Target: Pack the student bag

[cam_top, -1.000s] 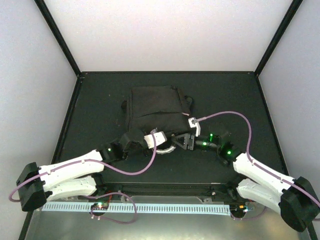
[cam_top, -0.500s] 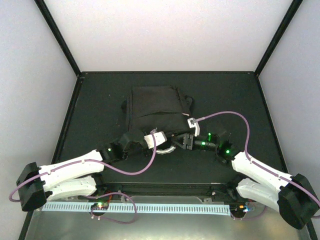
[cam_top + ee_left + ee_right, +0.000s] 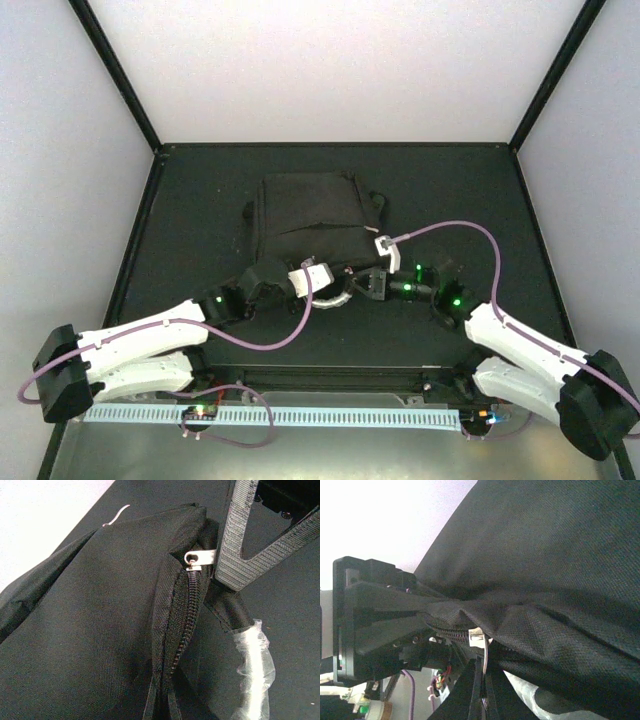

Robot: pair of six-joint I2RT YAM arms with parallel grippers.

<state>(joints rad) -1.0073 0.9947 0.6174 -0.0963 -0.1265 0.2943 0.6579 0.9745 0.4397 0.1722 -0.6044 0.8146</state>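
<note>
The student bag (image 3: 305, 215), a black fabric backpack, lies in the middle of the dark table. My left gripper (image 3: 272, 280) is at its near edge, shut on a fold of bag fabric. The left wrist view is filled with that fabric, which hides my own fingers. The zipper (image 3: 187, 610) runs up to a silver zipper pull (image 3: 199, 557). My right gripper (image 3: 487, 690) comes in from the right and is shut on that zipper pull (image 3: 479, 639). Its grey fingers (image 3: 240, 545) show beside the slider.
A curved bag handle wrapped in whitish plastic (image 3: 335, 298) lies between the two grippers. Purple cables (image 3: 460, 228) loop over both arms. Black frame posts (image 3: 115, 75) and white walls border the table, and a perforated rail (image 3: 270, 415) runs along the near edge.
My right gripper has edged left toward the bag and closed its jaws on the zipper pull. The left gripper has kept its hold and place.
</note>
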